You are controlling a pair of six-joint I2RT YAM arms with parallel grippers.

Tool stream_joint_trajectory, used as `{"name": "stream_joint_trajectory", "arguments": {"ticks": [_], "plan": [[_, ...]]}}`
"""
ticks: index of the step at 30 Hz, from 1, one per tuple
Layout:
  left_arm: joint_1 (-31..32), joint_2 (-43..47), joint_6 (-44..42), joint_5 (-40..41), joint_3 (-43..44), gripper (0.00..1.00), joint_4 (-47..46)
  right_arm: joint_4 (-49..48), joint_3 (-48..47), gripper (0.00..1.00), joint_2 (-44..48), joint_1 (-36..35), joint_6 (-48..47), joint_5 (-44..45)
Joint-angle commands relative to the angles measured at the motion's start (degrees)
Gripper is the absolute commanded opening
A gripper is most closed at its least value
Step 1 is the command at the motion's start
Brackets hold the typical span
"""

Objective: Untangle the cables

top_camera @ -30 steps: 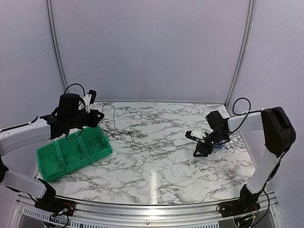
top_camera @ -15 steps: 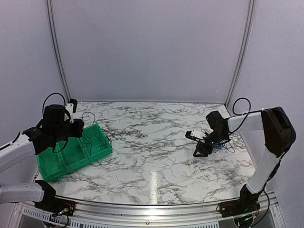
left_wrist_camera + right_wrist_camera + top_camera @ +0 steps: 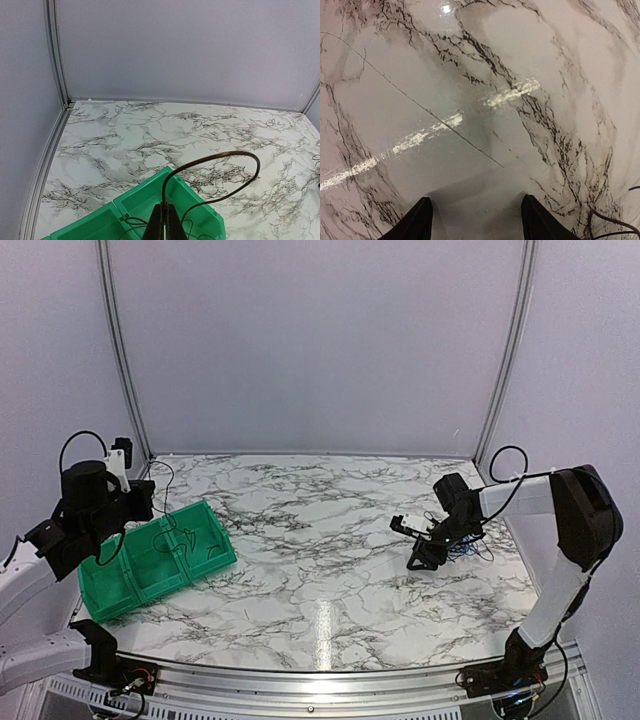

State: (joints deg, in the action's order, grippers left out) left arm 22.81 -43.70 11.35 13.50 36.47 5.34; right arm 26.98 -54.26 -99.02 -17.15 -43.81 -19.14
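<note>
We hold one cable (image 3: 215, 157) over the bin (image 3: 145, 200).
Left pincer (image 3: 164, 221) pinches it; right pincer (image 3: 477, 222), far from bin, stands open; next we should release inside.

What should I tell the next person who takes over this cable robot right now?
Left gripper: shut on a black cable, held above the green bin.
Right gripper: open, low over the marble table, holding nothing.
Blue and black cable bundle: on the table beside the right gripper.
Done: one cable is apart from the bundle.
Left: probably bin it, then separate the rest.
</note>
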Motion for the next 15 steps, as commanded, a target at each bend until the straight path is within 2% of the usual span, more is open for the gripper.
{"name": "stream_joint_trajectory", "arguments": {"ticks": [1,6,15], "plan": [[-0.6,-0.7,-0.4,0.1,-1.3,0.00,-0.5,2.8,1.1,0.61,-0.3,-0.5,0.0,2.3],[-0.6,-2.4,-0.9,0.9,-1.6,0.00,-0.3,3.0,1.0,0.61,-0.4,-0.4,-0.1,2.3],[-0.6,-16.3,2.0,-2.3,1.1,0.00,-1.4,3.1,1.0,0.61,-0.4,-0.4,-0.2,2.4]]}}
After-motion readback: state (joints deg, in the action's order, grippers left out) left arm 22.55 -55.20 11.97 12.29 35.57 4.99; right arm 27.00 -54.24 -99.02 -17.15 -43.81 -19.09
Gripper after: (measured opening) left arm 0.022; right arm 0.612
